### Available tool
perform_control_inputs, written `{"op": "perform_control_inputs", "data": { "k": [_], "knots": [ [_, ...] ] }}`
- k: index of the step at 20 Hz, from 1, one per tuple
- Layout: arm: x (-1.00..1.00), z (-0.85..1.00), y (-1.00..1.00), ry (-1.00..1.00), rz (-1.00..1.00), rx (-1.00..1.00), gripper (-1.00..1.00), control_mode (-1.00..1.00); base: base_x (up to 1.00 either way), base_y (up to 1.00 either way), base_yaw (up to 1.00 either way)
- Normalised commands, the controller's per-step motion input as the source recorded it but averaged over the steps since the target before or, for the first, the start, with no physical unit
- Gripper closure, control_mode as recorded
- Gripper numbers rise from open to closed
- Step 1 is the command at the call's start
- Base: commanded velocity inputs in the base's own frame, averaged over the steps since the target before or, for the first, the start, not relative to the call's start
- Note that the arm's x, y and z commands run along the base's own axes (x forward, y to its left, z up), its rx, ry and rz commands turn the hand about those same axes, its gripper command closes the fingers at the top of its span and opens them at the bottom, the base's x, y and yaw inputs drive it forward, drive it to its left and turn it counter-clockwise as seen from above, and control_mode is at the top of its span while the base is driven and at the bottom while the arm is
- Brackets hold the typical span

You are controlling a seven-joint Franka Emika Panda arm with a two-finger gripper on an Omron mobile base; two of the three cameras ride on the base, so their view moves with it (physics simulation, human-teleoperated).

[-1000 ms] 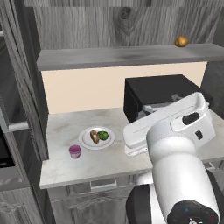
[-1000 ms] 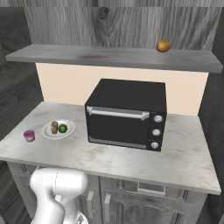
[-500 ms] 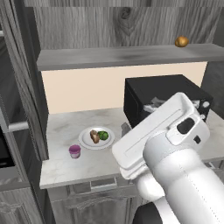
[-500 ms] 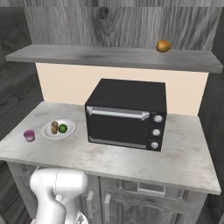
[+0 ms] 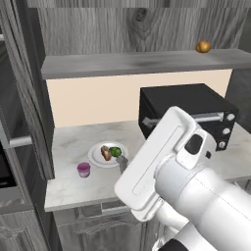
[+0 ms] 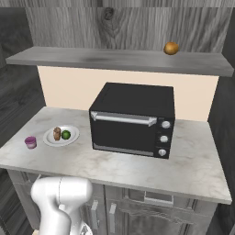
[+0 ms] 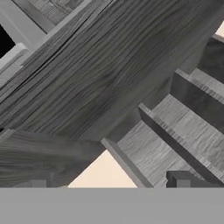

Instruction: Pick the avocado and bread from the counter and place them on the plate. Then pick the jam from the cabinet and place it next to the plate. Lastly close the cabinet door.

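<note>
The avocado [image 5: 115,151] and bread [image 5: 105,152] lay together on the plate [image 5: 96,159], with the jam [image 5: 84,169] just beside it on the tabletop [image 5: 73,144]. The fingers [image 7: 178,179], barely visible before the cabinet [image 7: 100,83] woodwork, apparently stood wide apart, holding nothing.

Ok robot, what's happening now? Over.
Hand open, holding nothing. Green avocado and brown bread on round white plate, pink jam jar beside it. Dark grey wood-grain cabinet door still open. Over.
</note>
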Motion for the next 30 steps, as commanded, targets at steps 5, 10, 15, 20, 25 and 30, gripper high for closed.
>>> {"op": "perform_control_inputs", "data": {
  "k": [5, 10, 15, 20, 25, 30],
  "knots": [
    [-0.12, -0.06, 0.49, -0.02, 0.15, -0.12, -1.0, -1.0, 0.0, 0.0, 0.0],
    [-0.01, -0.02, 0.17, 0.0, 0.01, -0.05, -1.0, -1.0, 0.0, 0.0, 0.0],
    [-0.06, 0.0, 0.25, 0.0, 0.01, -0.01, -1.0, -1.0, 0.0, 0.0, 0.0],
    [-0.11, 0.0, 0.25, 0.0, 0.03, -0.01, -1.0, -1.0, 0.0, 0.0, 0.0],
    [-0.03, 0.0, 0.18, 0.0, 0.04, 0.0, -1.0, -1.0, 0.0, 0.0, 0.0],
    [-0.09, 0.0, 0.11, -0.02, 0.05, 0.0, -1.0, -1.0, 0.0, 0.0, 0.0]
  ]
}}
